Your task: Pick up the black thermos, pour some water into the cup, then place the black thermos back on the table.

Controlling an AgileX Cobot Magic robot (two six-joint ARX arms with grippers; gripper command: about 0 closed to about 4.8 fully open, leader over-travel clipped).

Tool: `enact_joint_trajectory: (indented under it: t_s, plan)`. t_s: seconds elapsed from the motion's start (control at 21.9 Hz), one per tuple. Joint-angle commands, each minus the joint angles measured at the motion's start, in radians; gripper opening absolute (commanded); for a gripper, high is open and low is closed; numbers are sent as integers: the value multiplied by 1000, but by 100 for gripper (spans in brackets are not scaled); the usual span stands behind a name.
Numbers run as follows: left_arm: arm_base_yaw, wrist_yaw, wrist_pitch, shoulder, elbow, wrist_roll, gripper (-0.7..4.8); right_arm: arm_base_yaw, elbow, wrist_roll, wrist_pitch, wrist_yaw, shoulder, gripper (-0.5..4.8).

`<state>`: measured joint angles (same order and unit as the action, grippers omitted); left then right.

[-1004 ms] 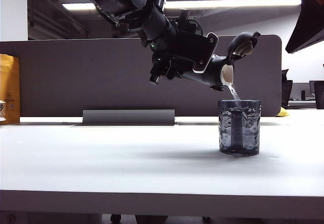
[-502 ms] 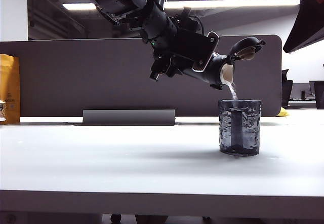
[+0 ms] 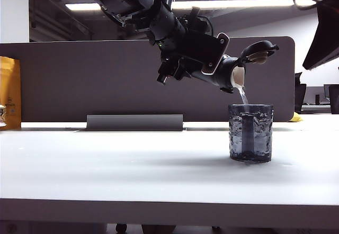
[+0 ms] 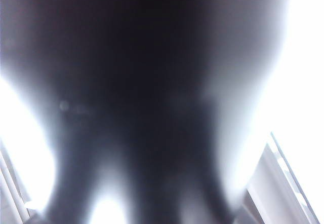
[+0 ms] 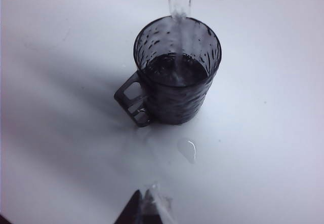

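The black thermos [image 3: 226, 75] hangs tilted above the table [image 3: 106, 165], its flip lid [image 3: 259, 48] open and its pale spout [image 3: 239, 77] pointing down. My left gripper [image 3: 211, 59] is shut on its body. A thin stream of water [image 3: 242, 95] falls into the cup [image 3: 250, 132], a dark dimpled glass mug standing on the table. In the left wrist view only a dark blur of the thermos [image 4: 152, 82] shows. The right wrist view looks down on the cup [image 5: 177, 77], partly filled, with the stream [image 5: 178, 6] entering it. My right gripper [image 5: 147, 209] is shut and empty, well apart from the cup.
A small puddle [image 5: 187, 149] lies on the table beside the cup. A grey-brown partition [image 3: 79, 80] runs behind the table, with a low grey stand [image 3: 134, 122] in front of it. A yellow bag [image 3: 9, 91] stands at the far left. The right arm [image 3: 323, 27] hangs at the upper right.
The thermos lid has swung a little lower and water keeps running into the cup. The right arm's dark shape at the upper right has shifted slightly.
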<state>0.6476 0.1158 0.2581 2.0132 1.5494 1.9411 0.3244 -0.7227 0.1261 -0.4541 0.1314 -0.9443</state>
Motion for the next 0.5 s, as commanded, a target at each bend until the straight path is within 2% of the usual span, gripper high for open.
enact_joint_trajectory:
  t_s: [0.05,0.5]
  plan:
    - [7,-16,73,-14,14,-5,-6,0,-1,5,13,1,2,-8]
    - [7,-15,72,-14,14,-12,-6,0,-1,7,16,1,2,-8]
